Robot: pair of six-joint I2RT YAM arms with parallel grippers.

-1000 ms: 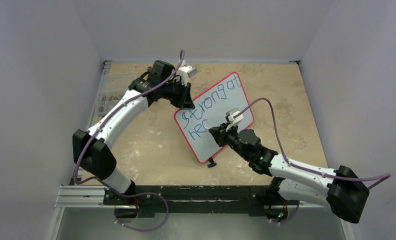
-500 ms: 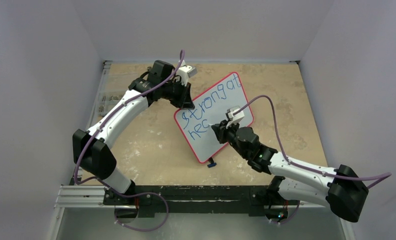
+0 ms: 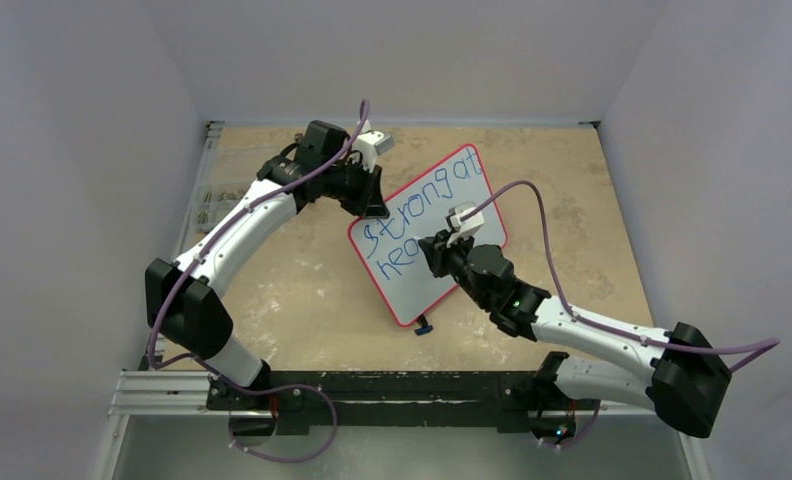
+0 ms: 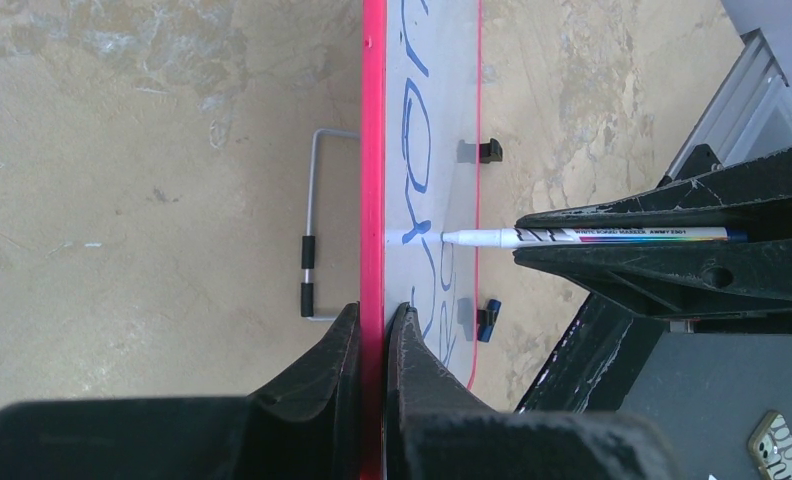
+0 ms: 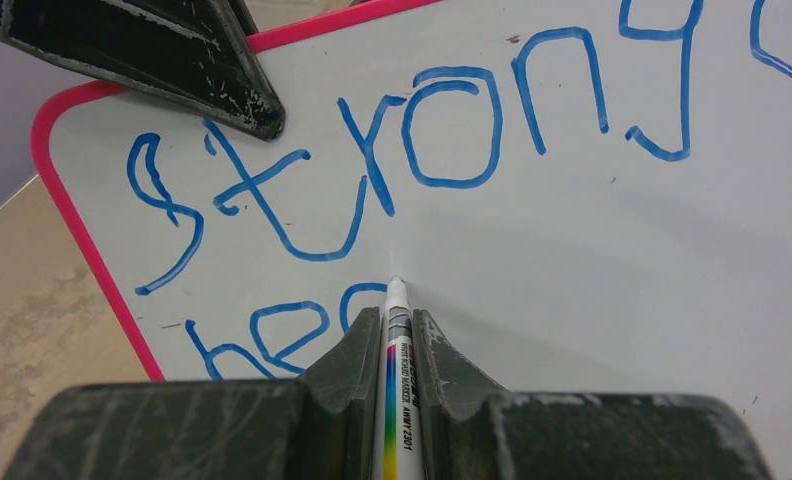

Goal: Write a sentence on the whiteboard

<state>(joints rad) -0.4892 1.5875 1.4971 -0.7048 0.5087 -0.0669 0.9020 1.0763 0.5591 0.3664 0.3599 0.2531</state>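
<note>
Leftmost, the left end effector (image 3: 373, 207) is pinched shut on the red frame at the top edge of the whiteboard (image 3: 404, 288); in its wrist view the two dark fingers (image 4: 324, 362) press the thin pink rim from both sides. Ahead of those fingers the whiteboard (image 4: 448, 90) stands on edge on the counter (image 3: 302, 290), propped from behind by a wire stand (image 4: 312, 230) that lies to the left of the clamped rim. Across the board's white face runs the sentence (image 3: 424, 203) in blue, slanting upward: "strong at" on the upper line and "hea" beneath it. Further right, the right end effector (image 3: 435, 250) is closed tight around a white marker (image 5: 396, 300). The marker's tip juts just past the fingertips and touches the whiteboard (image 5: 592, 260), right below the "r" of the sentence (image 5: 372, 170) and just beside the lower line's last letter.
</note>
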